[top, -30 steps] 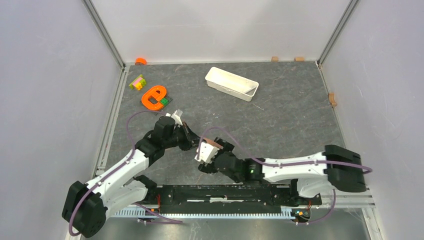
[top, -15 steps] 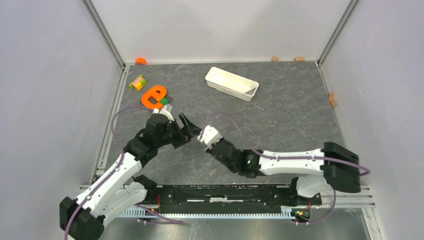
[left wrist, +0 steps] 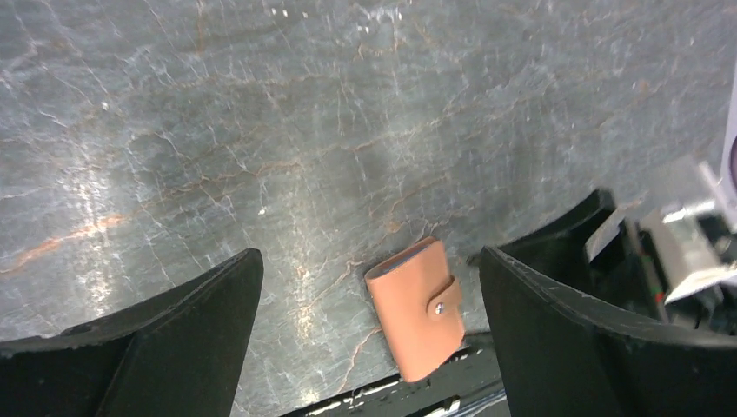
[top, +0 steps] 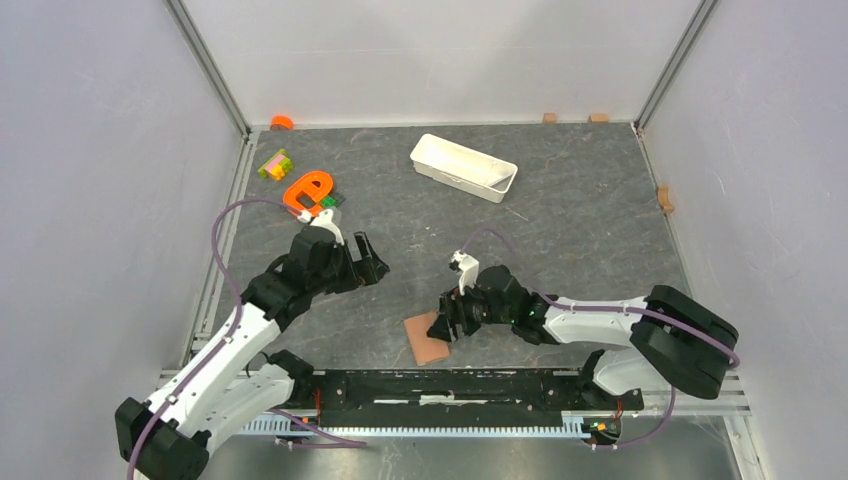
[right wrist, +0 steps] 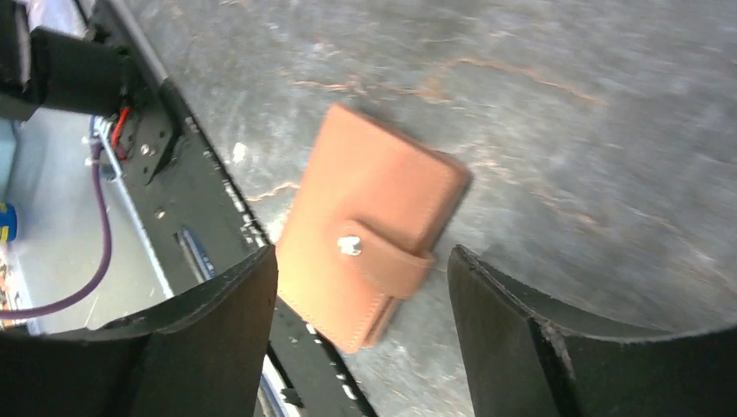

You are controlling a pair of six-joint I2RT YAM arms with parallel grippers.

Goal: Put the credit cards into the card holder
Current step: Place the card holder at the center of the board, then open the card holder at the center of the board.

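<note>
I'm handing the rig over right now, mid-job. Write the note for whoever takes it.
Left gripper: open, empty, over bare table.
Right gripper: open, just over the card holder, not gripping it.
Card holder: flat at the table's near edge, flap snapped shut.
Credit cards: none loose in view; a pale blue edge peeks from the holder, so they are probably inside.
Done: loading, seemingly.
Left: confirm the cards are in, then retract both arms.

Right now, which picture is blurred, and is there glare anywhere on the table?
Right wrist view: the wallet and the table around it are smeared by motion blur, while the fingers look sharp. Left wrist view: sharp, with a pale glare patch on the table at the left. Top view: even light, no strong glare.
</note>
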